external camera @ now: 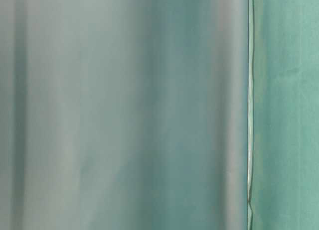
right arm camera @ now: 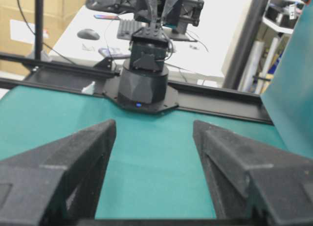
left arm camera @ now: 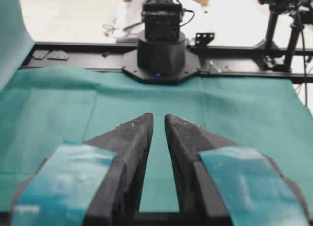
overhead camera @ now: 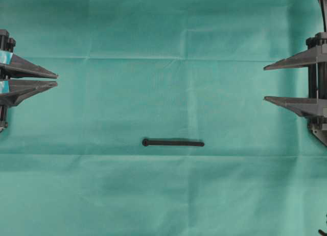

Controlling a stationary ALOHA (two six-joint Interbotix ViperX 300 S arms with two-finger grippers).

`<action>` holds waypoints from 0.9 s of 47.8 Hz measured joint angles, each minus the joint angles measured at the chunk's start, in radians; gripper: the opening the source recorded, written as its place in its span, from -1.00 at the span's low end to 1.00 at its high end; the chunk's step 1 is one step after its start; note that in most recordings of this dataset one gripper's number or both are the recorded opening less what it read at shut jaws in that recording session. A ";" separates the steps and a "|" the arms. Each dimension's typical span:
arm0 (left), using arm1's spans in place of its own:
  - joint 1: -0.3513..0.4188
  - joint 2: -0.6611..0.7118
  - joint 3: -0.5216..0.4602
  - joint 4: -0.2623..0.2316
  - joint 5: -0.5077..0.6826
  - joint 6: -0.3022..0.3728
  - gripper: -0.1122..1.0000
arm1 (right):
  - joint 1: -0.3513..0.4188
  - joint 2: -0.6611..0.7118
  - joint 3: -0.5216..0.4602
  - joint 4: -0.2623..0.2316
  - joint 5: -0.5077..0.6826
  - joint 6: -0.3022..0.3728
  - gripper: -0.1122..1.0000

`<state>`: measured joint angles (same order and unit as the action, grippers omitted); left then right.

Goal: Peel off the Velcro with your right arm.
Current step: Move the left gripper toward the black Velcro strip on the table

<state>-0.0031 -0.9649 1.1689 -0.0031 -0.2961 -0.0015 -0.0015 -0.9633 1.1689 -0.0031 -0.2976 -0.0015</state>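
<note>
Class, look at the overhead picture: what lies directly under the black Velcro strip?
The Velcro lies flat on the teal cloth, which spreads all around it. Whatever fastens its underside, and the surface beneath the cloth, are covered and cannot be seen.

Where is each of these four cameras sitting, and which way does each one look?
Overhead: above the table, looking straight down; shows the Velcro, left gripper and right gripper at the edges.
Table-level: low, blurred green cloth only; no robot.
Left wrist: on the left arm, facing across; narrow gap between its fingers.
Right wrist: on the right arm, facing across; wide gap between its fingers.
Shared: each wrist view sees the opposite arm's base.
</note>
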 measured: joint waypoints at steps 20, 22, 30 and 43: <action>-0.011 0.000 0.031 -0.011 -0.012 0.002 -0.80 | -0.044 0.000 0.017 -0.014 -0.003 -0.009 -0.98; -0.015 0.002 0.034 -0.011 -0.020 0.002 -0.80 | -0.044 0.000 0.017 -0.014 -0.002 -0.009 -0.98; -0.037 0.028 0.034 -0.011 -0.055 0.002 -0.80 | -0.044 0.000 0.021 -0.014 -0.003 -0.006 -0.98; -0.038 0.114 0.031 -0.014 -0.097 0.000 -0.24 | -0.046 0.000 0.025 -0.014 -0.005 -0.003 -0.97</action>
<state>-0.0414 -0.8514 1.1996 -0.0169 -0.3927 -0.0015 -0.0476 -0.9633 1.1934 -0.0169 -0.3022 -0.0046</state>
